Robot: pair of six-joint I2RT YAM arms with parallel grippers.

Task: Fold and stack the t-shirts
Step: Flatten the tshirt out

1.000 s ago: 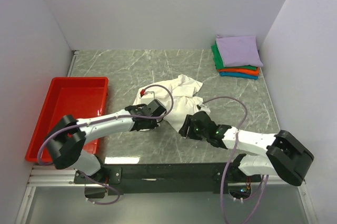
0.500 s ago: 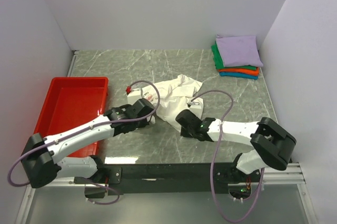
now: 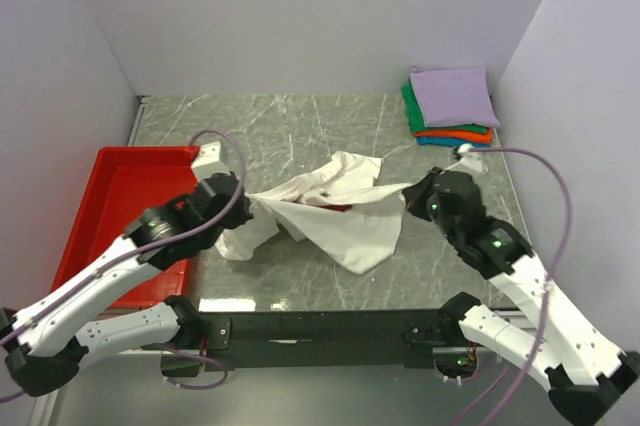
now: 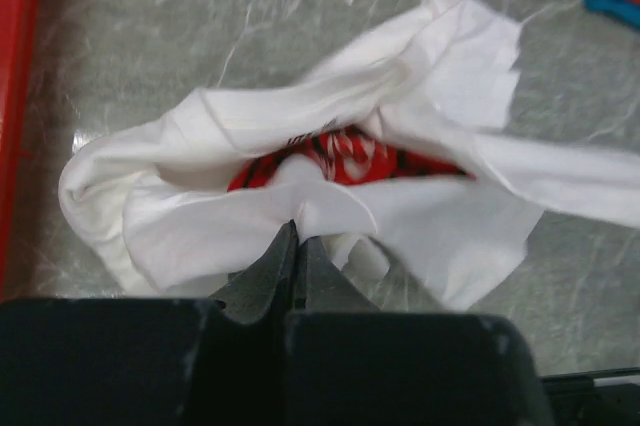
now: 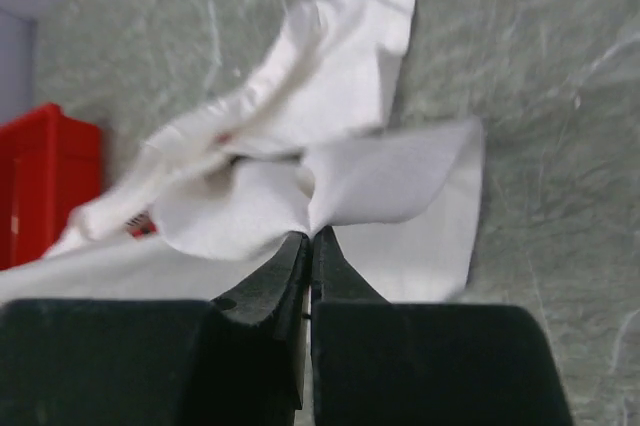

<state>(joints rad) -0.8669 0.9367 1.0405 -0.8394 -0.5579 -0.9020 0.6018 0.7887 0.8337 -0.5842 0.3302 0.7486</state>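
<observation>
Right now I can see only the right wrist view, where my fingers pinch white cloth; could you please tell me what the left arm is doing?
Observer: The left gripper is shut on the opposite edge of the same white t-shirt, close to the red tray.
Operator: Thank you. Is the shirt stretched flat between the two arms?
Observer: No, the red chest print is crumpled inside folds at its middle.
Operator: And where is the finished pile?
Observer: The folded stack sits at the far right corner of the table, with a lavender tee on top.
</observation>
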